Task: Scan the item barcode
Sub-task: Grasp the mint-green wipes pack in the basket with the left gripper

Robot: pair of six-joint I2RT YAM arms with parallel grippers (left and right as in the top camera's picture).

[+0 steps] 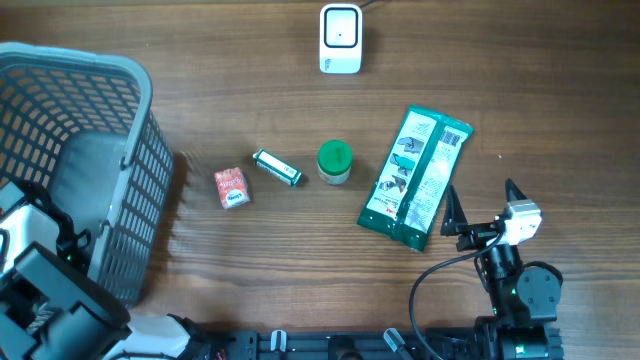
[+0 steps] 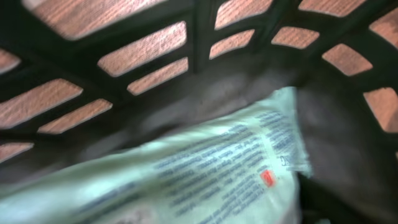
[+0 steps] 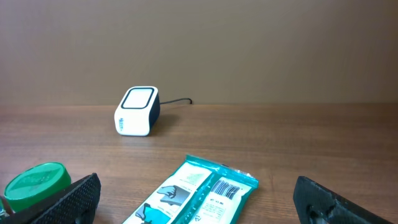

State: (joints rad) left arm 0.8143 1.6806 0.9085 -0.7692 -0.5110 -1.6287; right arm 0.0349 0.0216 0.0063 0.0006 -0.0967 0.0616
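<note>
Overhead: we've got R gripper (image 1: 479, 190) wide open, empty; green pkt (image 1: 415, 178) lying just off its 11 o'clock; scanner (image 1: 340, 38) at 12 o'clock edge of table (image 1: 200, 110). L gripper in view at the basket, open.

The right arm (image 1: 522, 290) is sitting at the near right side, folding up and pointing away from the robot. Its wrist is holding level. The right gripper (image 1: 480, 200) is standing wide open, with its two black fingers (image 3: 74, 198) spreading far apart and holding nothing between them. The left arm (image 1: 45, 285) is sitting at the near left corner, leaning toward the far side. The left gripper is showing at the basket, with its fingers standing open.
</note>
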